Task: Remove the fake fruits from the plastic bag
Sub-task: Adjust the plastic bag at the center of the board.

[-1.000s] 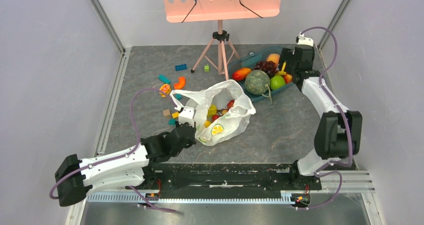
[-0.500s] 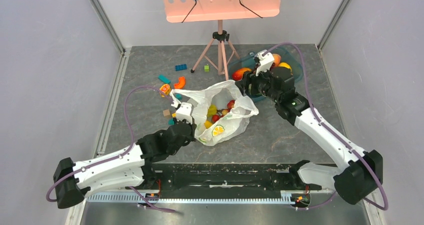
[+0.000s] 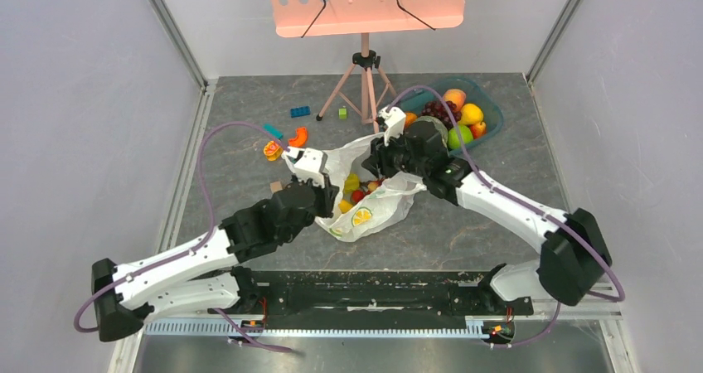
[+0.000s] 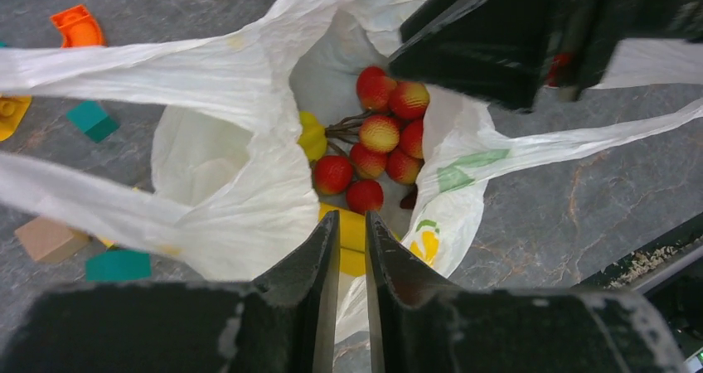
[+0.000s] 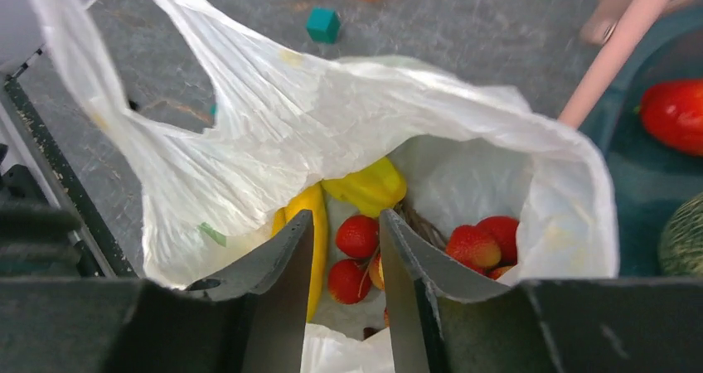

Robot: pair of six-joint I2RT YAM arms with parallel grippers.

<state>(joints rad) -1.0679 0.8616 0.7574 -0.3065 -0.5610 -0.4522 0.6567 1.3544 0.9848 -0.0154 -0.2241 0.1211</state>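
The plastic bag (image 3: pixel 383 209) lies crumpled at mid-table with its mouth spread. Inside it lie the fake fruits: a cluster of red balls (image 4: pixel 381 145) (image 5: pixel 358 236) and a yellow banana bunch (image 5: pixel 313 220) (image 3: pixel 351 182). My left gripper (image 3: pixel 323 199) (image 4: pixel 351 215) hovers over the bag's near rim. Its jaws stand a narrow slit apart with nothing between them. From the right side my right gripper (image 3: pixel 375 172) (image 5: pixel 344 215) hangs over the mouth, partly open and empty, with red balls showing below the gap. The bag's white film (image 4: pixel 240 191) (image 5: pixel 332 116) hides part of the bananas.
A teal tray (image 3: pixel 491 114) at the back right holds a netted melon (image 3: pixel 431 128), grapes (image 3: pixel 435 109) and other fruit. The pink stand's tripod (image 3: pixel 365 83) rises behind the bag. Small blocks (image 3: pixel 273 149) (image 4: pixel 93 118) (image 5: pixel 323 25) lie to the bag's left.
My right arm swung from the tray to above the bag's mouth while its jaws narrowed. My left gripper moved forward over the bag's rim and its jaws parted slightly.
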